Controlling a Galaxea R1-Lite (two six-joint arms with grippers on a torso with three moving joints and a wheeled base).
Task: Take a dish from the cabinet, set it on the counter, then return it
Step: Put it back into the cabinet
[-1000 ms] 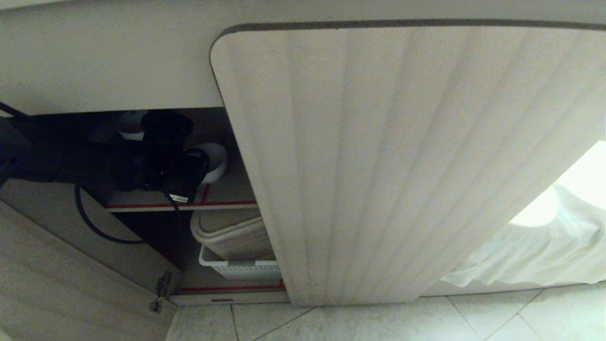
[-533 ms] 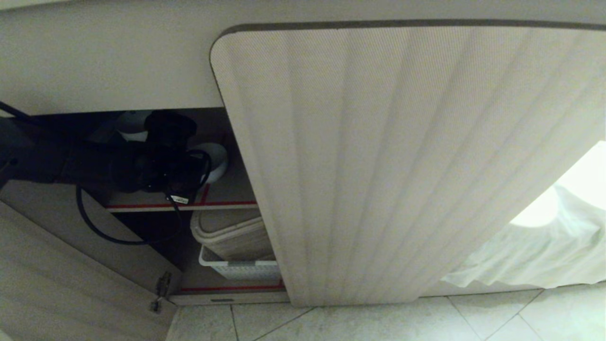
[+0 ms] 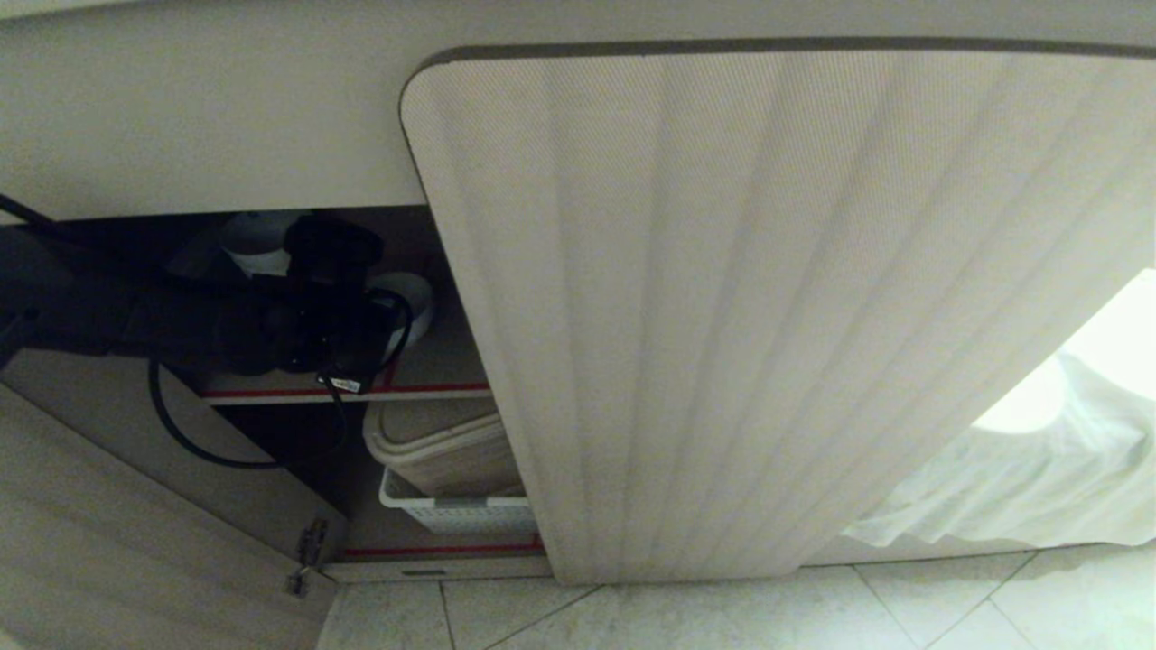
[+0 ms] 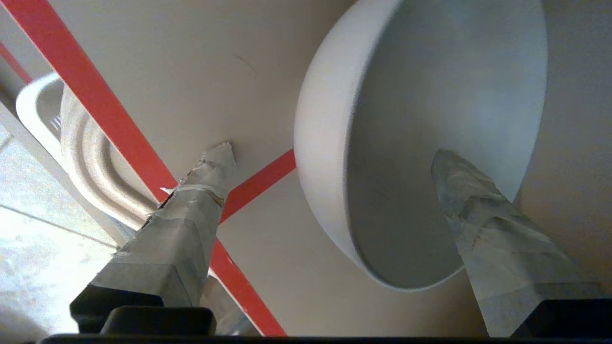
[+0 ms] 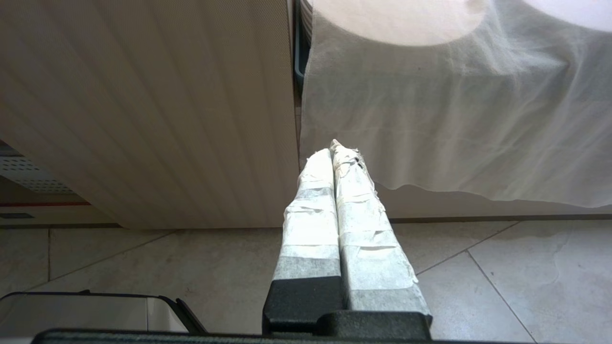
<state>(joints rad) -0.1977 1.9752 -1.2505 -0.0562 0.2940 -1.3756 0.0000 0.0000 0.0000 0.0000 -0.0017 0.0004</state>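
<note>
Left gripper [image 4: 330, 155] inside the cabinet [image 3: 722, 316], over the upper shelf [image 4: 267, 62] — fingers spread wide, one fingertip [image 4: 217, 157] outside the dish [image 4: 411, 143], the other within its hollow, neither clearly pressing the wall. Dish sits on the shelf by red tape [image 4: 95, 95]. Right gripper [image 5: 337, 150] parked above floor tiles [image 5: 454, 272] — fingers pressed together, empty, near a white cloth [image 5: 454, 119].
</note>
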